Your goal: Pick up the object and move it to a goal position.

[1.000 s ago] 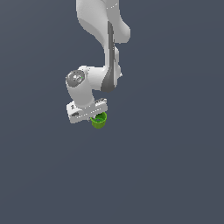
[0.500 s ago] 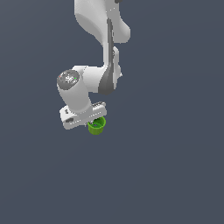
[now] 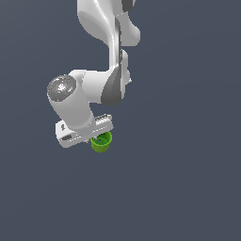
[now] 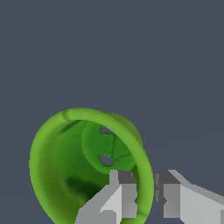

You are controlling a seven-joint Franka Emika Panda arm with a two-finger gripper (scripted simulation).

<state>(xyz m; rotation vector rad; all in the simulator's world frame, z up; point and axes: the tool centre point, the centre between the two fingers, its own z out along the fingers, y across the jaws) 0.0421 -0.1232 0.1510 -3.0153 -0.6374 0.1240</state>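
Note:
The object [image 3: 101, 142] is a small bright green cup with a hollow top, hanging just under the white hand of the arm in the exterior view. The wrist view looks into its hollow inside [image 4: 89, 164]. My gripper [image 4: 146, 192] is shut on the object's rim: one grey finger [image 4: 120, 199] sits inside the cup, the other outside its wall. In the exterior view the gripper [image 3: 96, 139] is mostly hidden by the hand and the cup.
Plain dark grey ground fills both views. The white arm [image 3: 106, 56] comes down from the top of the exterior view.
The arm has moved toward the exterior view's left and downward, carrying the green object with it; the hand appears larger.

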